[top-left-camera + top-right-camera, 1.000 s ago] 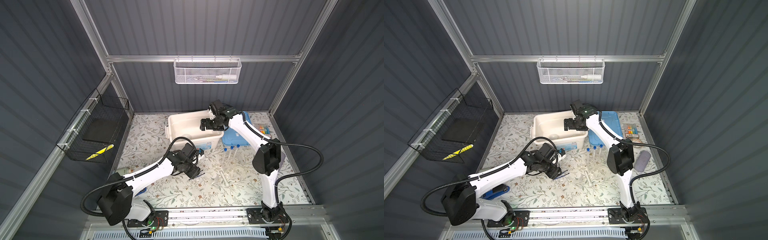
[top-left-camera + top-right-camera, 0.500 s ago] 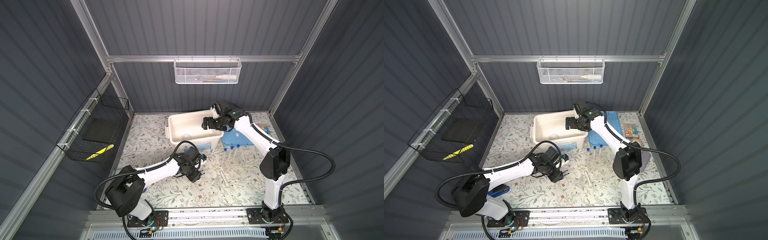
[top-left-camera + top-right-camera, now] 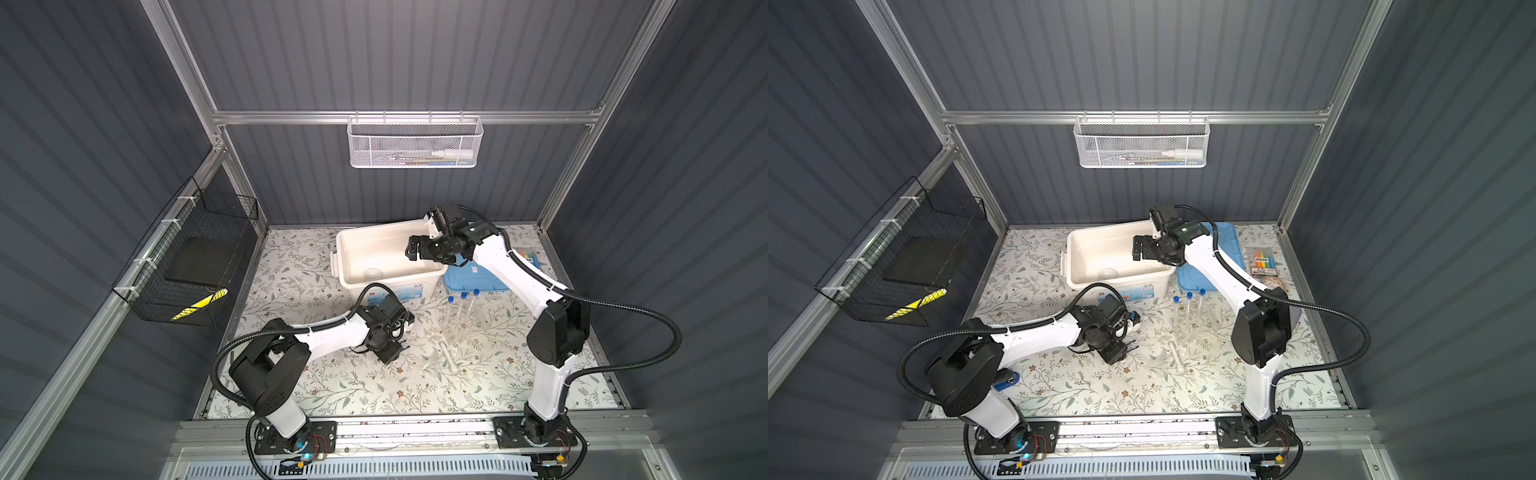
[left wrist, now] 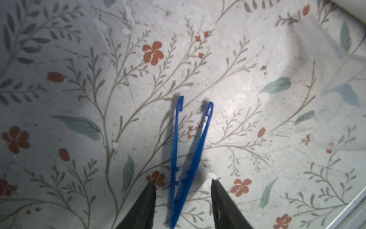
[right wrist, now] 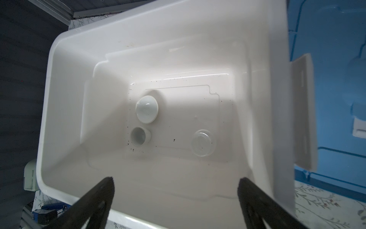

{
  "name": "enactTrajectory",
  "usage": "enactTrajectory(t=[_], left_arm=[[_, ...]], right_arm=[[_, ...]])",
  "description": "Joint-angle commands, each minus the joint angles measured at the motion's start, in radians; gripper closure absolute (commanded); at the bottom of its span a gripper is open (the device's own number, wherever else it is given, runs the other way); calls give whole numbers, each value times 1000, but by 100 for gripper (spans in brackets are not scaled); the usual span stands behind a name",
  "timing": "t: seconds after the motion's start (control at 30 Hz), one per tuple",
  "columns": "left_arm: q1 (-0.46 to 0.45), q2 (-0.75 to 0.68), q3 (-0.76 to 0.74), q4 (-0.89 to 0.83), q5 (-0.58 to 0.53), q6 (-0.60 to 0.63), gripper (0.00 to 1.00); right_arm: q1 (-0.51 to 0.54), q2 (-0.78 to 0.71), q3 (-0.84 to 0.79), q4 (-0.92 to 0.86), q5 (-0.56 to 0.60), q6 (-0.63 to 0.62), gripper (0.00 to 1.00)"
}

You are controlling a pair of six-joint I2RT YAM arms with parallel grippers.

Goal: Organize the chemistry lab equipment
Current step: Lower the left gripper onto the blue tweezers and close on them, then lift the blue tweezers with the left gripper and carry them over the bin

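On the floral mat (image 4: 257,59), blue tweezers (image 4: 179,198) between parted left fingers (image 4: 145,204)

tweezers (image 4: 179,206) cut off at hinge end, wall basket (image 3: 361,145) contents indistinct

Dark blue tweezers (image 4: 177,208); white bin (image 5: 158,39); blue lid (image 5: 332,29); floral mat (image 4: 79,59), red blossoms, grey-green leaves.

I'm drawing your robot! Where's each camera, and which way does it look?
Top views: high up front, looking down on the floral table; left arm, right arm show.
Left wrist: on its arm, facing down at blue tweezers; left gripper tips show.
Right wrist: over the white bin, facing its dishes; right gripper tips show.
Shared: the bin, top views and right wrist.
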Motion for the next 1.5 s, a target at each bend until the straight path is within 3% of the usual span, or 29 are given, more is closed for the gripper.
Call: enactTrajectory(t=[0.0, 0.33, 0.87, 1.47], left_arm=[[-4, 37, 47, -33, -12, 17, 54], [-3, 130, 102, -73, -10, 9, 65], [-3, 135, 115, -66, 0, -25, 84], [-4, 44, 328, -190, -33, -37, 84]], right_arm=[[-4, -16, -4, 2, -5, 10, 1], [-6, -7, 18, -8, 6, -10, 1], [-18, 4, 25, -9, -8, -13, 1], [-21, -5, 30, -6, -16, -23, 1]])
